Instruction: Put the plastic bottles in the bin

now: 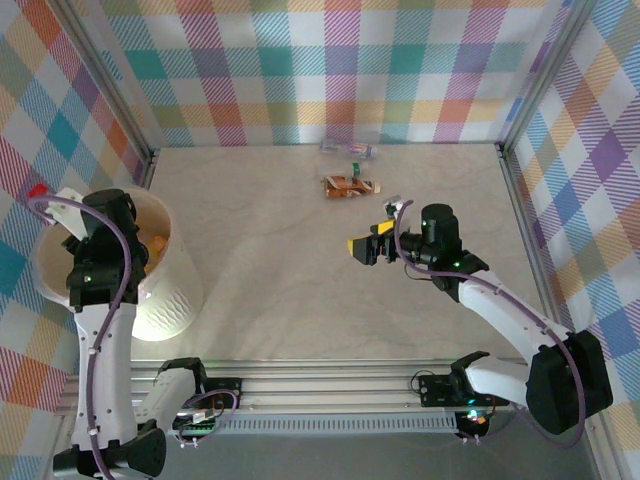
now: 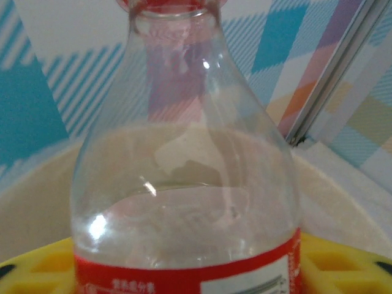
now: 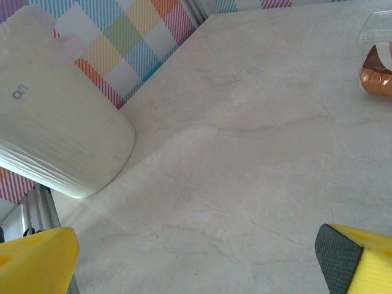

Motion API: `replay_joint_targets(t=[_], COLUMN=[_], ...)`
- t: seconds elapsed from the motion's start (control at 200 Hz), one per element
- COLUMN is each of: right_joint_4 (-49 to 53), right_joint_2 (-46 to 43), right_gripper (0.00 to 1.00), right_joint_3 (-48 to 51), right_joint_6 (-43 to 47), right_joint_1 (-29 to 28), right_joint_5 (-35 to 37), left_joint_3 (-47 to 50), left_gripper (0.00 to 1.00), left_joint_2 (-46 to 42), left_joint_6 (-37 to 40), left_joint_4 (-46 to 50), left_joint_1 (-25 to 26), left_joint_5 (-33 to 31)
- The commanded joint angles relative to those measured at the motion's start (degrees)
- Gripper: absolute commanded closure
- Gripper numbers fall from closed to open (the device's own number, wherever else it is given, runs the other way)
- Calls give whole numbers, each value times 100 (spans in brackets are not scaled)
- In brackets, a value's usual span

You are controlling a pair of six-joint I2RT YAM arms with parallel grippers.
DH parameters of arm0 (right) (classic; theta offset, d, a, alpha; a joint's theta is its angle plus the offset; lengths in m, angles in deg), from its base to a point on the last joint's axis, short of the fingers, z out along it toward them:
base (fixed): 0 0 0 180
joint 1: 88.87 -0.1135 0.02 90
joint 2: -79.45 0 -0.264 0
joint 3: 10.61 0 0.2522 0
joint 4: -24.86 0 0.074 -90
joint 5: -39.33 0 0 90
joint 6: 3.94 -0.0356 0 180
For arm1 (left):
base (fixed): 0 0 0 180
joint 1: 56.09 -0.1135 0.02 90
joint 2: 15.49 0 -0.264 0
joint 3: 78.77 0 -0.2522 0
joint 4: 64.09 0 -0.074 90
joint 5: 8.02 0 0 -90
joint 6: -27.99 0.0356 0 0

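Observation:
In the left wrist view a clear plastic bottle (image 2: 184, 202) with a red label and red cap stands very close, between the yellow fingers (image 2: 343, 263). My left gripper (image 2: 187, 272) is opening around it above the bin (image 2: 349, 190). From above, that bottle (image 1: 55, 197) hangs over the far rim of the white ribbed bin (image 1: 175, 290), in the left gripper (image 1: 75, 215). Orange-labelled bottles (image 1: 155, 245) lie inside. A brown-labelled bottle (image 1: 350, 186) and a clear one (image 1: 347, 150) lie on the far table. My right gripper (image 1: 376, 229) hovers open and empty near them.
The right wrist view looks across bare marble table toward the bin's ribbed side (image 3: 61, 122), with the brown-labelled bottle (image 3: 376, 70) at its right edge and the right gripper (image 3: 196, 257) spread wide. Checked walls close the table on three sides.

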Motion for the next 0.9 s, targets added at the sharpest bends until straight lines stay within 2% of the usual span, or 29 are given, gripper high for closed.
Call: replay_joint_targets(t=[0.0,0.115,0.31,0.42,0.54,0.64,0.79,0.895], right_joint_4=[-160,-180,-200,-196,-111,56,204,398], right_joint_2=[50,60,98,109,129,159,346,545], right_gripper=[0,0,0,0,0,0,0,0], right_joint_3=[-139,-135,-133,-129,-166,-232,-316,-513], right_joint_6=[119,128,104,104,41,-248,-505,-384], right_joint_1=[-32,-36,-40,-36,-38,-32,7,74], right_joint_5=[-168,-144,-98,-65,84,555,1082,1144], left_joint_3=[18,-221,-525,-580,-711,-853,-897,-978], left_gripper=[30,22,5,1,0,0,0,0], left_joint_2=[-58,68,130,118,209,265,248,354], left_joint_6=[-673,-789,-970,-988,-1005,-1021,-750,-692], left_joint_4=[242,515,875,866,887,824,206,-125], left_joint_1=[-90,-88,-88,-84,-84,-84,-81,-64], left_joint_5=[119,359,237,304,665,1289,2977,3931])
